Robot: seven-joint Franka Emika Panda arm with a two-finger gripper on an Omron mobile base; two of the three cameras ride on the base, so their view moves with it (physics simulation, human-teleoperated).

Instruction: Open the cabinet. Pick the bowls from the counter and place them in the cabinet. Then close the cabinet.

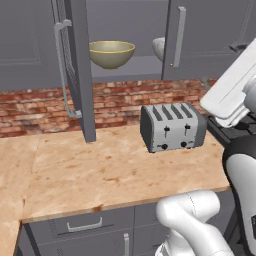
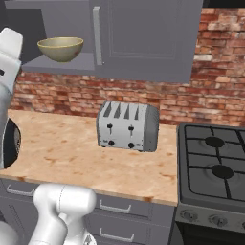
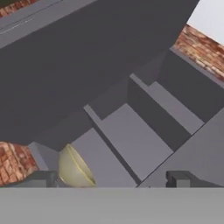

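The dark grey cabinet (image 1: 125, 15) hangs above the counter (image 1: 100, 170). Its left door (image 1: 80, 75) is swung out towards me. The right door (image 1: 200, 40) covers the right half. The olive-tan bowl (image 1: 112, 52) stands upright on the cabinet's bottom shelf. To its right, a sliver of the white marbled bowl (image 1: 159, 47) peeks from behind the right door's edge. The right base view shows the olive bowl (image 2: 60, 49) beside the right door (image 2: 143, 38). My gripper (image 3: 109, 179) is open and empty, and looks into the cabinet (image 3: 131, 135), with the olive bowl (image 3: 74, 168) by its left fingertip (image 3: 39, 178).
A silver four-slot toaster (image 1: 172, 127) stands on the counter (image 2: 62, 143) near the brick wall (image 1: 120, 102). A black gas stove (image 2: 215, 167) adjoins the counter's right end. Grey drawer fronts (image 1: 85, 225) run below the counter edge. My white arm (image 1: 235, 90) rises at the right.
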